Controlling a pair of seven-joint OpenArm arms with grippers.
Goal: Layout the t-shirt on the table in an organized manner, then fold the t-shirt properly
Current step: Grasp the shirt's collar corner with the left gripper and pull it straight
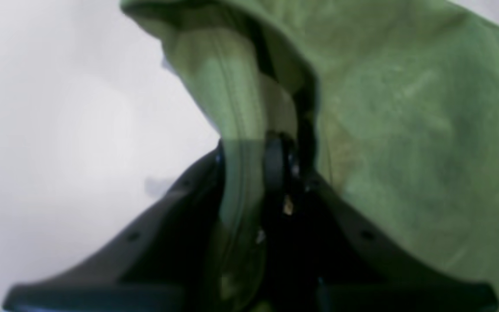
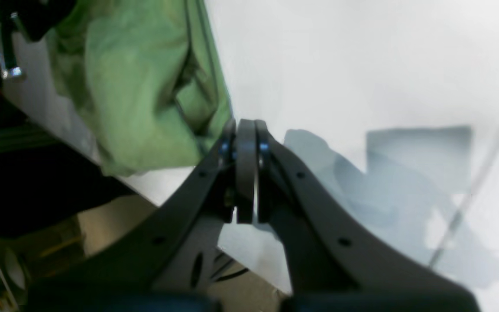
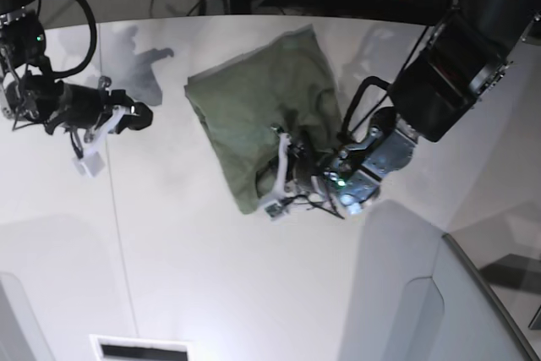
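**Left fingers clamped on the shirt, right arm parked off to the side**

From my station I see the olive-green soft cotton t-shirt [image 3: 258, 112] lying as a loosely bunched, roughly four-sided heap on the large smooth white bench [image 3: 211, 276], towards its far middle. In the base view its near edge runs down to a point by the left gripper [image 3: 279, 177], which sits on that view's right. The left wrist view shows me the left fingers [image 1: 274, 162] nipped tight on a stitched fold of green cloth, with the rest of the fabric draped up and to the right, over the black finger frame. Focus is soft there, so I can't say which part of the garment that fold belongs to.

The right gripper [image 3: 135, 116] hangs over bare bench, well apart from the shirt, on the base view's left. Its own camera shows the right fingers [image 2: 246, 143] pressed together on nothing, with the green cloth lying off to the upper left.
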